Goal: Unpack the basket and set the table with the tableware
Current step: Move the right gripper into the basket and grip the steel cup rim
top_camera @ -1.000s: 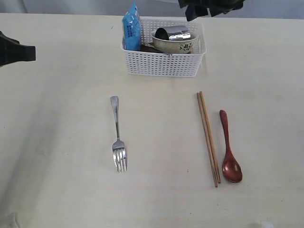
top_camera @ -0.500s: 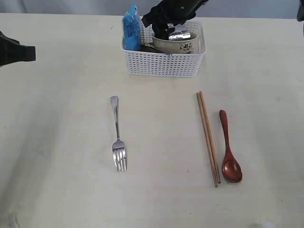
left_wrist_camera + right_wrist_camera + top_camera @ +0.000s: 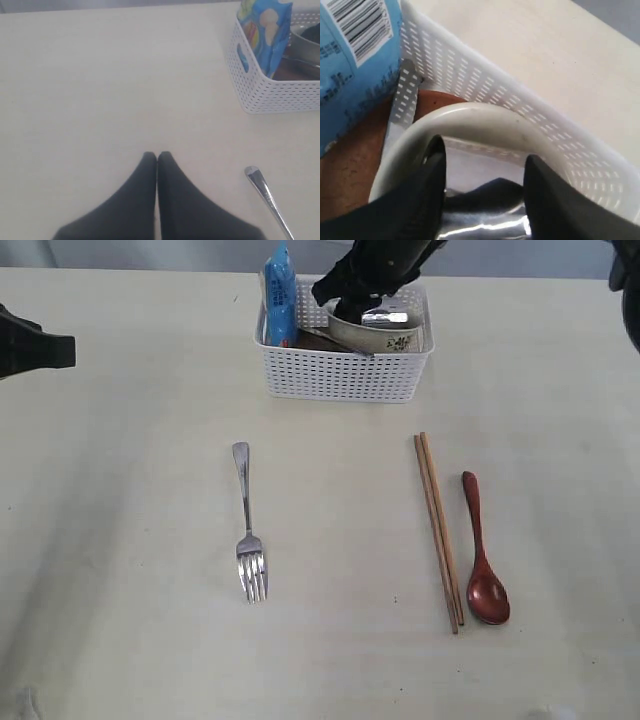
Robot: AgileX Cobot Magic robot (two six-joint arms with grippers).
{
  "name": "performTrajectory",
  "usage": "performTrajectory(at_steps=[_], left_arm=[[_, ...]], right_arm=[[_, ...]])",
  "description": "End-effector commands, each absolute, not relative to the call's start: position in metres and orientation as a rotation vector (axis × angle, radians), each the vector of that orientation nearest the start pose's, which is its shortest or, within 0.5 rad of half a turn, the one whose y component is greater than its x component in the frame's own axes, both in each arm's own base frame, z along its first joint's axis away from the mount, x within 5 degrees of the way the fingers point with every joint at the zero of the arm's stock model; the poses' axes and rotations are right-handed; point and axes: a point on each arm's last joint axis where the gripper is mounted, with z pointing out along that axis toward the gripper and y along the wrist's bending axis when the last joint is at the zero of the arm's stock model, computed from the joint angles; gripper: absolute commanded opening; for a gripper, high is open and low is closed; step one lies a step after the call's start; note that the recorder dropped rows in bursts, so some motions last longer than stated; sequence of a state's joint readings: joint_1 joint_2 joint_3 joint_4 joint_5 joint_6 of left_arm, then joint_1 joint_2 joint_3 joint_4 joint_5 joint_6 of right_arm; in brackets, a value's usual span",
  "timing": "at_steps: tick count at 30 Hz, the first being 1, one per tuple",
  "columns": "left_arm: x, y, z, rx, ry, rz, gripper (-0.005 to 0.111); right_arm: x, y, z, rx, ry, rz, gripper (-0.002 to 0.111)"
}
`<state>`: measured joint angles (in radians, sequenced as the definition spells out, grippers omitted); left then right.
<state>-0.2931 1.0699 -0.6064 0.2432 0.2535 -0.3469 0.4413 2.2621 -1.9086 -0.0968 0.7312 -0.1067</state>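
The white basket stands at the table's far middle and holds the cream floral bowl, with the steel mug lying in it. My right gripper reaches into the bowl, its fingers pressed on either side of the mug. A steel knife and a brown plate lie under the bowl. On the table lie the fork, the chopsticks and the red-brown spoon. My left gripper hangs shut and empty at the left edge.
A blue snack packet stands upright at the basket's left end, close to my right gripper. From the left wrist, the basket's corner and the fork's handle tip lie beyond my left gripper.
My right gripper came in from the far right, dropped into the bowl and narrowed its jaws around the mug. The bowl and packet shifted slightly. The left arm has not moved.
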Motion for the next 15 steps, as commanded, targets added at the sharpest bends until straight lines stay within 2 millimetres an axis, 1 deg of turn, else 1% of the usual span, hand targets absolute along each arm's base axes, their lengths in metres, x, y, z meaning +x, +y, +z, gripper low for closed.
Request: performTrajectory(at_steps=[1, 2, 8, 11, 15], left_arm=[[0.2051, -0.0582, 0.2633, 0.169, 2.188, -0.175, 0.0], [0.2051, -0.0582, 0.2633, 0.169, 2.188, -0.175, 0.0], [0.2051, -0.0582, 0.2633, 0.169, 2.188, -0.175, 0.0], [0.2051, -0.0582, 0.2633, 0.169, 2.188, -0.175, 0.0], [0.2051, -0.0582, 0.2633, 0.169, 2.188, -0.175, 0.0]], right_arm=[[0.4608, 0.2122, 0.1914, -0.733, 2.467, 0.014, 0.03], [0.4606, 0.2121, 0.1913, -0.728, 2.471, 0.015, 0.024], [0.459, 0.2111, 0.1901, -0.733, 2.495, 0.008, -0.001], [0.458, 0.2102, 0.1894, -0.737, 2.51, -0.001, 0.0], [0.4575, 0.2079, 0.1984, -0.694, 2.522, -0.018, 0.0]])
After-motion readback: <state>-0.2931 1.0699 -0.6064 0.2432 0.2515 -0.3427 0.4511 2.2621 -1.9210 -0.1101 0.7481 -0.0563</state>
